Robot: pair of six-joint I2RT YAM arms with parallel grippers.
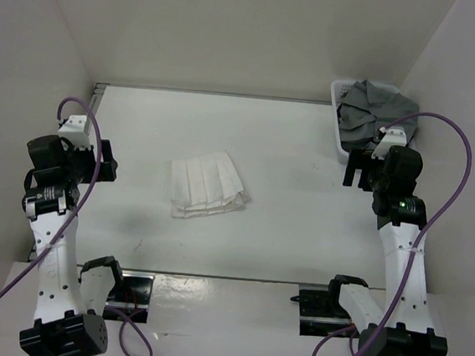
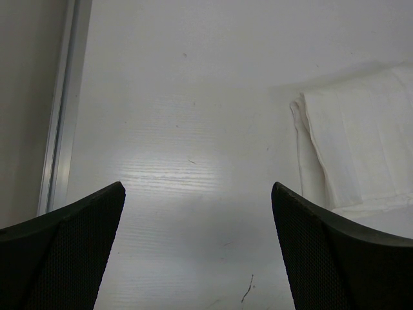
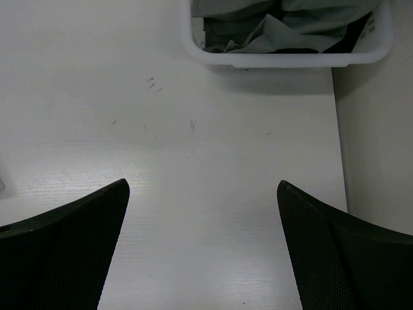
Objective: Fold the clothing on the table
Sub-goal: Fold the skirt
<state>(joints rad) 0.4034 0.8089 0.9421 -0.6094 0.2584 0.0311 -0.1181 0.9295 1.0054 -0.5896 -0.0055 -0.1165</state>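
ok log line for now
left end effector: open, empty | right end effector: open, empty | white garment: folded on table | grey clothes: in basket

The white garment (image 1: 207, 185) lay folded into a compact, roughly square stack, turned slightly askew, a little left of the middle of the table (image 1: 306, 159). Pleat-like creases ran across its top layer, and its stacked layers showed along the near edge. The table was a broad, flat white top, edged with thin metal on its left and far sides.

We see a white garment (image 1: 207, 188) on a white table (image 1: 297, 175). The white basket's (image 1: 340, 89) clothes (image 1: 381, 104) seem grey, perhaps greenish.
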